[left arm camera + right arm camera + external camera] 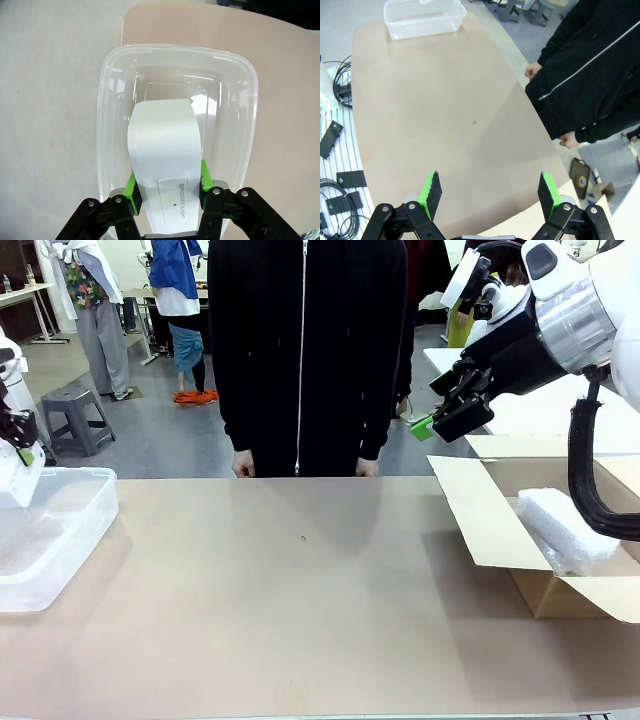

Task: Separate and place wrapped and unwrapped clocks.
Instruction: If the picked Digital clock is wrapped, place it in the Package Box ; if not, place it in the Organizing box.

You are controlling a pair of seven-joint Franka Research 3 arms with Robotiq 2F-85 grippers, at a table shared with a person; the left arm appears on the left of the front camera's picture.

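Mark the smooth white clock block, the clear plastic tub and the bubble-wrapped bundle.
smooth white clock block point(165, 145), left wrist view, top face.
clear plastic tub point(102, 125), left wrist view, rim.
bubble-wrapped bundle point(562, 525), front view, upper side.

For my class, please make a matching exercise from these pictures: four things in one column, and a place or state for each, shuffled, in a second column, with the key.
Things:
1. white clock
2. bubble-wrapped bundle
3. right end effector
4. clear plastic bin

Places or states:
A. open, holding nothing
B. lying in the cardboard box
C. gripped by the left end effector
D. on the table's left end

Pairs: 1-C, 2-B, 3-A, 4-D
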